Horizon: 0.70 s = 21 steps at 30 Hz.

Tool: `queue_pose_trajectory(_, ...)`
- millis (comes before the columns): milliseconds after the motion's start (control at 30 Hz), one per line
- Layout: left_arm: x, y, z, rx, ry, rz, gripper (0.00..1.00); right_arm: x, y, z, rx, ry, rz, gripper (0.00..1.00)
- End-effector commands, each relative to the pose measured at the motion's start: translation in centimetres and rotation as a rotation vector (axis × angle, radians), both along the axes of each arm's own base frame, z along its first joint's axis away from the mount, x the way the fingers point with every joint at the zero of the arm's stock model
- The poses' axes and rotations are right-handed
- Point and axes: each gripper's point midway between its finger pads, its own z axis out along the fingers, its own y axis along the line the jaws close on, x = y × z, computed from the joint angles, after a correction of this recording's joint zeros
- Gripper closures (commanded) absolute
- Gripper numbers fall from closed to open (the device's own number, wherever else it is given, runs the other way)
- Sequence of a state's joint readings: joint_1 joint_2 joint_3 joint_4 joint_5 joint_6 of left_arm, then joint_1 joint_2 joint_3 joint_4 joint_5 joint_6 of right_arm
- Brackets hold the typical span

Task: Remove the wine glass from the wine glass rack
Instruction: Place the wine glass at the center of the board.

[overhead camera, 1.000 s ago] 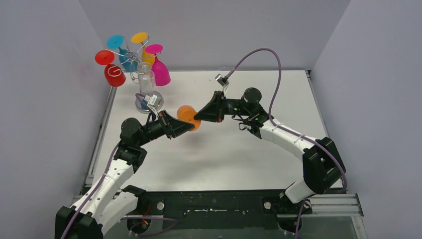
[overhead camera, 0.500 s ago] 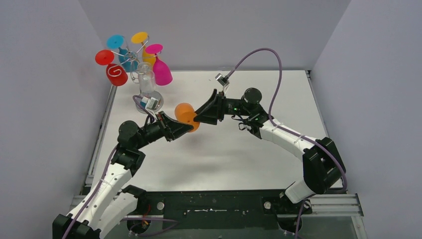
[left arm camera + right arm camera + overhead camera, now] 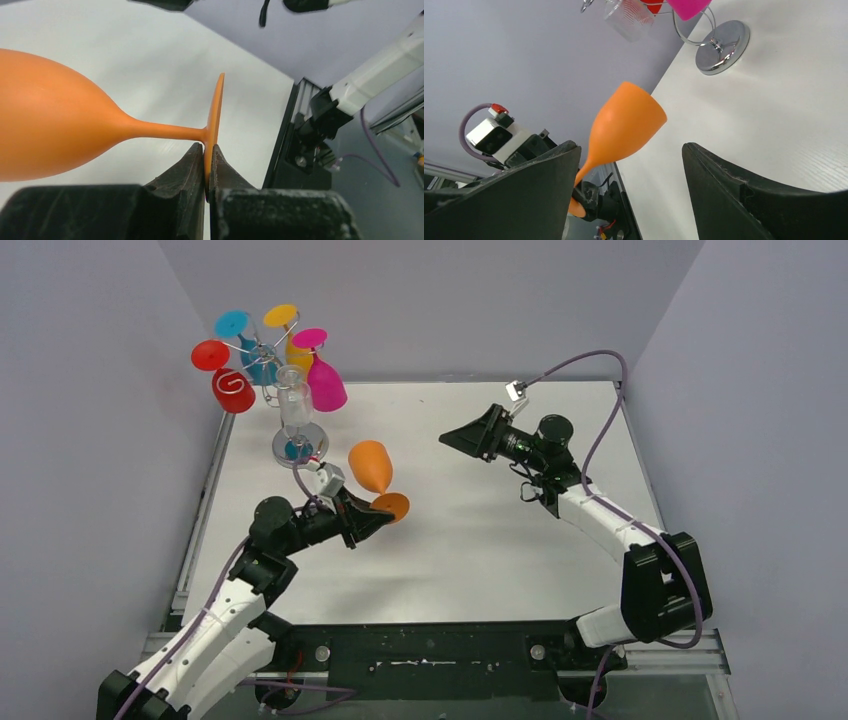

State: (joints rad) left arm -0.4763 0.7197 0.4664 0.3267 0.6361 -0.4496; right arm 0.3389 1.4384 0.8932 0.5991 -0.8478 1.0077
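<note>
Grey walls enclose a white desk (image 3: 480, 540) on three sides. At the far left corner of the desk stands the wine glass rack (image 3: 298, 445), its round shiny base resting on the surface and its wire arms raised above. Hanging bowl-down from the arms are a red glass (image 3: 228, 390), a blue glass (image 3: 240, 325), a yellow glass (image 3: 282, 315), a magenta glass (image 3: 322, 380) and a clear glass (image 3: 292, 390). The orange wine glass (image 3: 370, 468) is off the rack, held in the air over the left-centre of the desk, near the rack's base but apart from it. The left hand (image 3: 380, 512) is closed tight on the rim of the glass's flat foot; the left wrist view shows both fingers pinching the thin disc edge-on, with the stem and bowl extending sideways, clear of the fingers. From above the glass is tilted, its bowl lower and toward the rack, its foot toward the near edge. The right hand (image 3: 455, 438) is well apart from the glass, over the right-centre of the desk and pointing left. Its fingers are spread wide with nothing between them; its wrist view frames the orange bowl in the gap at a distance, without contact.
</note>
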Motion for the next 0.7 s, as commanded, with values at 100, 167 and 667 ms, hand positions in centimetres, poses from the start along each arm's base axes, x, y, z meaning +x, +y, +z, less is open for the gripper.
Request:
queue_pose_trajectory(100,0.4,-0.9,-2.2,0.219,-0.306,-0.095,1.00,-0.7,-0.8,2.7,-0.068,-0.111,-0.034,0.22)
queue_pose_trajectory(167,-0.9,-1.2,-2.7,0.259,-0.451,-0.200,1.00,-0.6,-1.2,2.5,-0.141,-0.144,-0.059,0.21)
queue_pose_trajectory(667,-5.2,-2.1,-3.1,0.190,-0.671,-0.486,1.00,-5.9,2.5,6.6,-0.275,-0.487,0.305,0.22)
